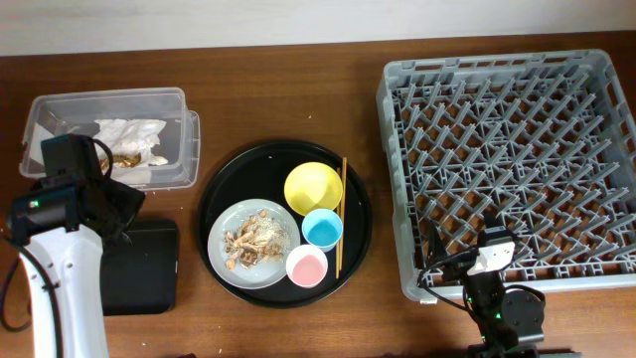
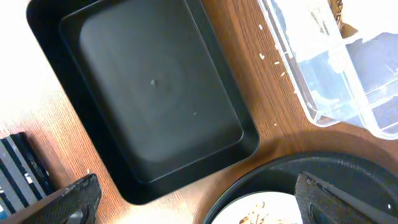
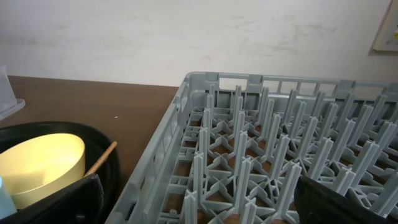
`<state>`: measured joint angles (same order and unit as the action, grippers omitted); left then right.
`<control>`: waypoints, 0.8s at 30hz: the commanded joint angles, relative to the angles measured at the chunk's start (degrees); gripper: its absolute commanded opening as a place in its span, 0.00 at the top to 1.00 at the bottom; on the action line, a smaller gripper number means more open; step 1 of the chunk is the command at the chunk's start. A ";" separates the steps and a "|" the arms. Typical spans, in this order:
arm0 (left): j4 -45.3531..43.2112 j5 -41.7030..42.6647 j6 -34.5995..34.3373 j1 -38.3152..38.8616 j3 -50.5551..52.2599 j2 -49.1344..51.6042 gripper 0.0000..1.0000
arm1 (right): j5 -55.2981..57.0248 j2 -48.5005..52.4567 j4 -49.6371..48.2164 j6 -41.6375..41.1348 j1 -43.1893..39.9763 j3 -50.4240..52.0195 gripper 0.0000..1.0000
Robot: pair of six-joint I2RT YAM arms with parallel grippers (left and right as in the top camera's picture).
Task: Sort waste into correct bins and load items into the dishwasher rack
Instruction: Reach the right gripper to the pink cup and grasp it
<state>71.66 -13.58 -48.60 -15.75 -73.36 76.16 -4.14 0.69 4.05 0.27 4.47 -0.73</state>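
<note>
A large grey dishwasher rack (image 1: 507, 169) sat at the right of the tabletop (image 1: 298, 89). At centre, a round black tray (image 1: 214, 194) carried one pale-grey plate (image 1: 219, 231) of flaky food scraps (image 1: 253, 244), one yellow bowl (image 1: 313, 187), two cups (a light-blue cup (image 1: 322, 230) and a pink cup (image 1: 306, 267)) and wooden chopsticks (image 1: 341, 219).

The clear box (image 1: 60, 109) at upper left held crumpled white napkins (image 1: 129, 134). The shallow black tray (image 1: 149, 268) lay below it.

The left wrist view showed white crumbs (image 2: 262, 56) beside the box.

Both end effectors were released, grasping nothing — the left end effector (image 2: 196, 186) by the shallow black tray, the right end effector (image 3: 199, 193) at the rack's near edge.

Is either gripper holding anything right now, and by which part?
Nothing is held: left gripper open near the rectangular black tray, right gripper open by the dishwasher rack.
</note>
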 commanded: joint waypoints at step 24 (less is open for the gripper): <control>0.22 -0.81 0.72 -0.24 -0.24 -0.42 0.01 | 5.92 70.18 65.51 -25.88 40.59 -91.45 0.01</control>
<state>71.79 -13.63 -48.58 -15.75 -73.36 76.07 -17.10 64.93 68.58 -21.02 33.30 -90.45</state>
